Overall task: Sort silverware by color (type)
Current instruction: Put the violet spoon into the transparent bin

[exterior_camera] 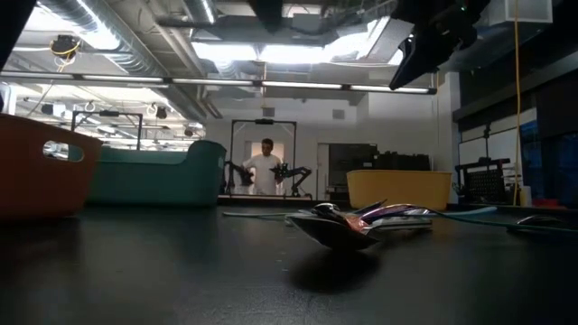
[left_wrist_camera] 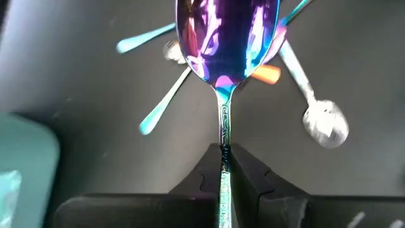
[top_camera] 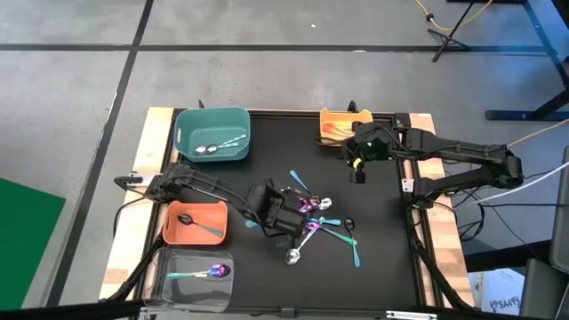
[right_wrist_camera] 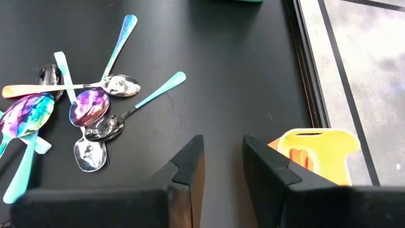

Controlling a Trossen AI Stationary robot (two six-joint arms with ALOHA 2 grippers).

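Observation:
Several spoons [top_camera: 316, 224] lie crossed in a heap on the black mat: teal, silver, black and iridescent purple ones, also in the right wrist view as the heap [right_wrist_camera: 82, 114]. My left gripper [left_wrist_camera: 224, 155] hangs over the heap's left side [top_camera: 283, 218], shut on an iridescent purple-blue spoon [left_wrist_camera: 228, 44]. My right gripper [right_wrist_camera: 221, 161] stands open and holds nothing, above the mat beside the yellow bin [top_camera: 345, 124], at the back right [top_camera: 359, 171]. My left gripper pinches the iridescent spoon's thin patterned handle [left_wrist_camera: 223, 136] between its two fingers. The handle runs along the fingers, and the bowl sticks out beyond the fingertips. The fingers point steeply down from above. The spoon is lifted clear of the heap below it.
A teal bin [top_camera: 212, 133] at the back left holds spoons. An orange bin [top_camera: 194, 222] holds a dark spoon, a clear bin [top_camera: 194, 271] at the near left an iridescent one. The yellow bin holds orange-copper spoons. A person stands in the room far behind the table [exterior_camera: 265, 167].

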